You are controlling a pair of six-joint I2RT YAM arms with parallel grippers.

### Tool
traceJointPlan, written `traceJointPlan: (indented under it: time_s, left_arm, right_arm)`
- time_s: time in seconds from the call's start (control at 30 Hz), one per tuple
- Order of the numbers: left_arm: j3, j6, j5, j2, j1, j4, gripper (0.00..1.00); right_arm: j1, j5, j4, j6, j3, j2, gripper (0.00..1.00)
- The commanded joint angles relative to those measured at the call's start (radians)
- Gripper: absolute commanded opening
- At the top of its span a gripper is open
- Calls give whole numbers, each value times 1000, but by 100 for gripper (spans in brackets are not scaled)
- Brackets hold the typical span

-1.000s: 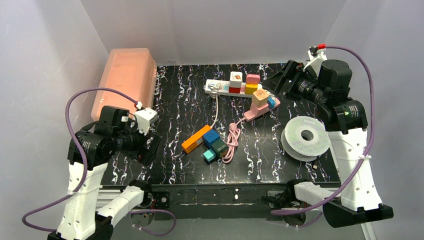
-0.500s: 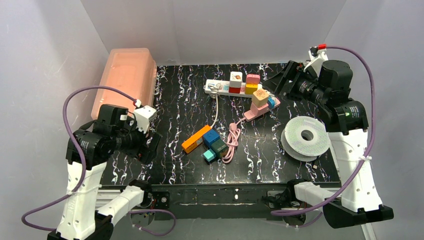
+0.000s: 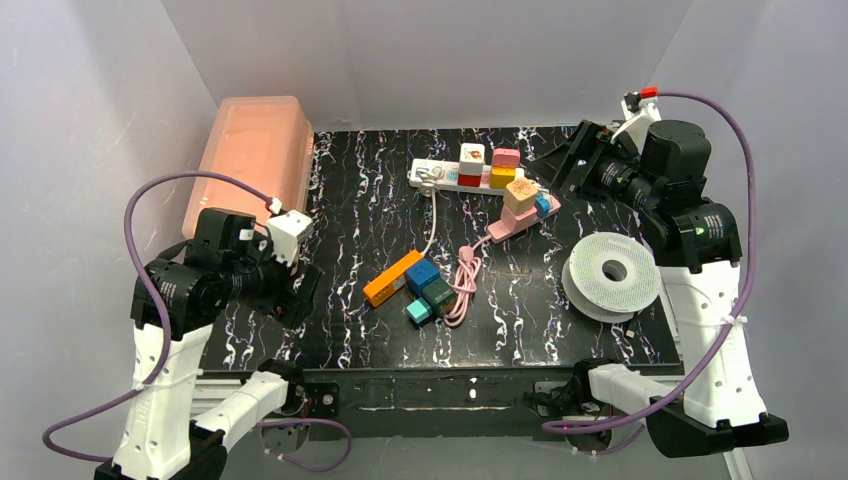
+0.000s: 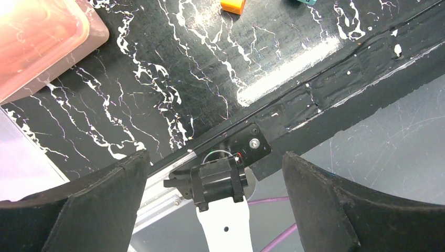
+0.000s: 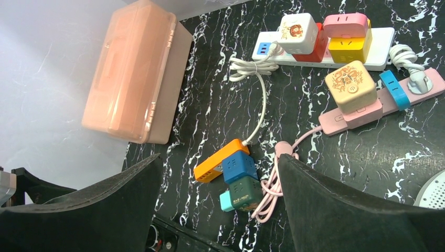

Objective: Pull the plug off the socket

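Observation:
The orange socket strip (image 3: 390,279) lies mid-table, also in the right wrist view (image 5: 216,161) and at the top edge of the left wrist view (image 4: 233,5). A blue cube plug (image 3: 421,272) sits on it, with a dark green cube (image 3: 438,291) and a teal block (image 3: 418,312) beside it. A white cable meets its far end. A coiled pink cable (image 3: 463,282) lies to its right. My left gripper (image 3: 300,293) is open and empty over the table's near-left edge (image 4: 214,157). My right gripper (image 3: 563,160) is open and empty, high at the back right (image 5: 219,157).
A pink translucent box (image 3: 255,160) stands at the back left. A long white strip (image 3: 440,176) with several cube plugs and a pink strip (image 3: 503,227) lie at the back. A white spool (image 3: 610,272) lies at the right. The left arm's base (image 4: 218,181) shows below the table edge.
My left arm has shifted slightly to the left. My right arm has barely moved. Nothing on the table has moved.

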Motion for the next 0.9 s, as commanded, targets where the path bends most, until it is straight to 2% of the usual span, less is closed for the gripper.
traceJointPlan:
  time_s: [0.0,0.07,0.13,0.17,0.2,0.23,0.3,0.33,0.4,0.43,0.87]
  left_arm:
    - [21,0,16,17,6,-262,98]
    - [23,2,9,19,7,-263,98]
    - [21,1,6,16,7,-262,98]
    - [19,2,7,16,7,-262,98]
    - [19,2,7,14,7,-262,98]
    - [18,1,6,14,7,-261,98]
    - [19,2,5,14,7,-261,98]
    - [22,4,5,15,7,-263,98]
    - [27,6,4,13,7,-264,98]
    - [28,8,3,13,7,-265,98]
    - [30,17,14,11,7,-267,98]
  right_arm:
    - [-3,5,31,-8,3,-32,89]
    - [-2,5,44,-9,-13,-42,86]
    - [-4,-3,50,-12,-19,-43,71]
    - [-3,-11,52,-14,-17,-42,42]
    - [-3,-12,49,-12,-13,-38,7]
    - [-3,-5,40,-7,-6,-34,1]
    - [-3,-8,37,-6,1,-31,1]
    - [-4,-13,35,-6,4,-30,8]
    - [-2,-8,29,-5,8,-27,60]
    - [-3,-4,31,-5,7,-29,71]
    - [-3,-5,22,-7,10,-30,72]
